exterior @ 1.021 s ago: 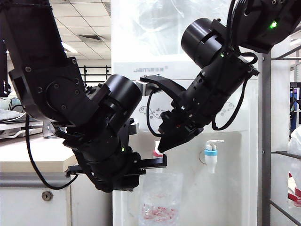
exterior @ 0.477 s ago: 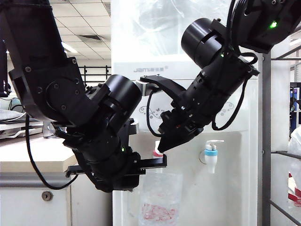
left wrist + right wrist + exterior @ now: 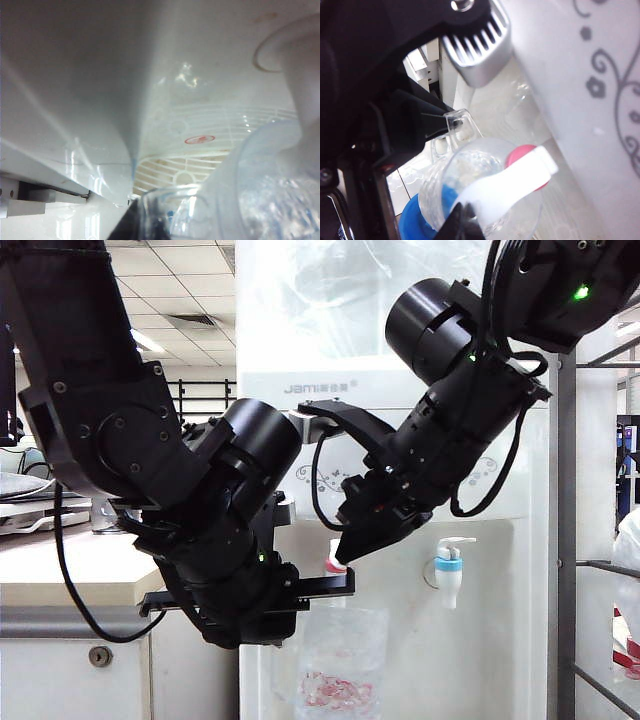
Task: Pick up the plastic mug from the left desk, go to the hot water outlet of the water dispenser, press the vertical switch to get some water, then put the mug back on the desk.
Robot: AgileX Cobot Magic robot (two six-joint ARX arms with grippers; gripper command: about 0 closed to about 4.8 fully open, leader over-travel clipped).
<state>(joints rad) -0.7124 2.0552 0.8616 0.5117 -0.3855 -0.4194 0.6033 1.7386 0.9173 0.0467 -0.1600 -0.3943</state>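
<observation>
The water dispenser (image 3: 500,570), tall and white with grey scrolls, fills the middle of the exterior view, and the left desk (image 3: 60,565) lies off to its left. Below the taps, the plastic mug (image 3: 340,665) hangs upright under the hot water outlet (image 3: 334,562), its open mouth directly beneath the red-collared spout. The left pincer (image 3: 335,586) comes in from the desk side, pressed together on the mug's clear handle (image 3: 457,127), so the mug is off the desk. The right pincer (image 3: 350,545) slants down from above right, its jaws pressed together and empty, its tip on the vertical switch (image 3: 507,182). That upright lever lies just under the tip, so the right arm is plainly the nearer one; pressing it looks like the step in hand. Any stream is too faint to tell.
</observation>
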